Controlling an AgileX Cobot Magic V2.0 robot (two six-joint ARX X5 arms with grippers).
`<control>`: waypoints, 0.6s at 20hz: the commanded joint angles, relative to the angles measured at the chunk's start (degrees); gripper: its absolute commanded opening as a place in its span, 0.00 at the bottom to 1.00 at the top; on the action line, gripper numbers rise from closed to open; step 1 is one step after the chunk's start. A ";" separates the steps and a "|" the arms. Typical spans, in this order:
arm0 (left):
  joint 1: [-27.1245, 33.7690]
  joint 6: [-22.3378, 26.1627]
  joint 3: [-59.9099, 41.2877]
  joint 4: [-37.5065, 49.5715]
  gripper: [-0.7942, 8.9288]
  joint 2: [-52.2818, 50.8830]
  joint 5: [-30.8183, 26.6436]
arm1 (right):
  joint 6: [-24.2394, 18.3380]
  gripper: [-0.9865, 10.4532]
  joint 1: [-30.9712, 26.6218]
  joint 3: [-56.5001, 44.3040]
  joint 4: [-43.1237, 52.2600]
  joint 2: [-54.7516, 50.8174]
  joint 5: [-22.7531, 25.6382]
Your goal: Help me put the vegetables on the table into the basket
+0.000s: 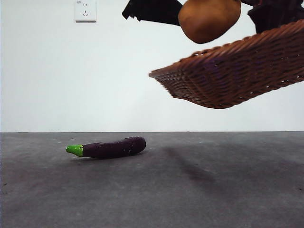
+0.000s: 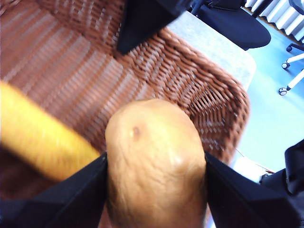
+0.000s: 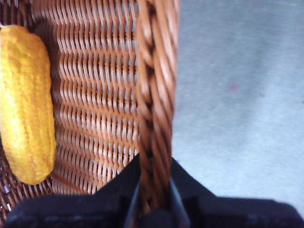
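Basket [image 1: 237, 76] raised off the table [image 1: 190, 190], rim pinched by right gripper [image 3: 154, 199], corn [image 3: 26, 104] inside; potato [image 2: 154, 161] clamped in left gripper [image 2: 154, 183] above the basket for dropping in; eggplant [image 1: 109, 147] lying on table.

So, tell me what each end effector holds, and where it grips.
Left end effector: the potato, clamped across its sides above the basket. Right end effector: the basket's braided rim, lifted off the table.
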 commanded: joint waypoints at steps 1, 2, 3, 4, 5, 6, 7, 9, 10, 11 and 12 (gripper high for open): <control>-0.22 -0.50 -0.26 -1.07 0.08 2.27 1.81 | 0.00 0.08 2.58 -0.39 -1.29 0.52 -0.81; -0.31 -1.07 -0.26 -1.57 0.09 2.67 2.56 | 0.02 0.08 3.61 -0.39 -1.27 0.52 -0.81; -0.61 -2.03 -0.26 -1.68 0.21 3.23 2.75 | 0.17 0.08 4.59 -0.39 -0.98 0.52 -0.79; -0.90 -2.51 -0.26 -1.68 0.36 3.34 2.71 | 0.68 0.08 5.20 -0.39 -0.61 0.52 -0.81; -1.07 -2.69 -0.26 -1.40 0.53 3.37 2.69 | 1.33 0.08 5.84 -0.39 -0.20 0.52 -0.79; -1.31 -2.69 -0.26 -1.07 0.62 3.37 2.69 | 1.53 0.08 6.27 -0.39 0.00 0.52 -0.81; -1.53 -2.69 -0.26 -0.96 0.63 3.37 2.69 | 1.55 0.08 6.32 -0.39 0.09 0.52 -0.81; -1.53 -2.67 -0.24 -0.81 0.63 3.32 2.69 | 1.53 0.08 6.32 -0.39 -0.11 0.52 -0.74; -1.51 -2.54 -0.20 -0.81 0.63 3.32 2.54 | 1.55 0.08 6.29 -0.39 -0.20 0.52 -0.37; -1.16 -2.23 -0.15 -0.92 0.63 3.02 2.32 | 1.49 0.08 6.23 -0.39 -0.35 0.52 0.50; -0.52 -1.64 -0.15 -0.94 0.63 2.62 2.27 | 1.51 0.08 6.19 -0.39 -0.48 0.52 1.84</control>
